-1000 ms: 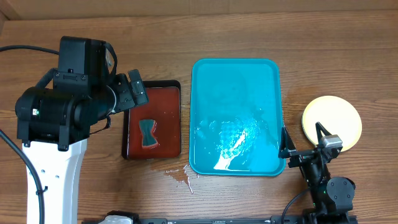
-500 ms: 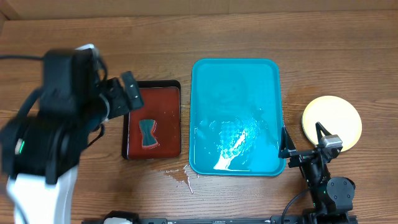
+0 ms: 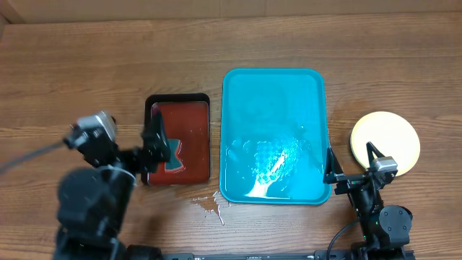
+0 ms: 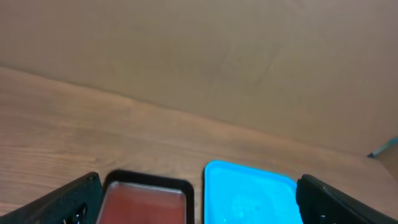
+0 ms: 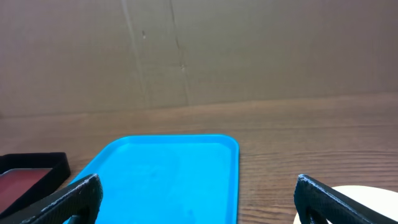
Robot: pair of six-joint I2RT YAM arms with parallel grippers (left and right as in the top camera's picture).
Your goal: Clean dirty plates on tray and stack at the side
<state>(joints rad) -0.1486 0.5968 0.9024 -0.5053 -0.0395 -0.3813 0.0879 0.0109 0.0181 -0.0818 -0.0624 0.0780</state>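
Note:
The teal tray [image 3: 273,94] lies mid-table, bare and wet with glare; it also shows in the left wrist view [image 4: 249,193] and the right wrist view [image 5: 168,174]. A pale yellow plate [image 3: 385,137] sits on the table right of the tray; whether others lie under it is hidden. Its edge shows in the right wrist view [image 5: 373,202]. My left gripper [image 3: 153,148] is open and empty at the left edge of the small black tray, fingers wide apart [image 4: 196,190]. My right gripper [image 3: 350,165] is open and empty between the teal tray's front right corner and the plate, fingers spread [image 5: 198,190].
A black tray with a reddish-brown inside [image 3: 189,119] lies left of the teal tray and holds a teal sponge [image 3: 173,160]. A small water spill [image 3: 209,204] is on the wood in front of it. A cardboard wall stands behind the table [image 4: 199,56].
My left arm has pulled back toward the front left and folded down; its gripper moved from the black tray's far left corner to its left edge. The right arm has not moved.

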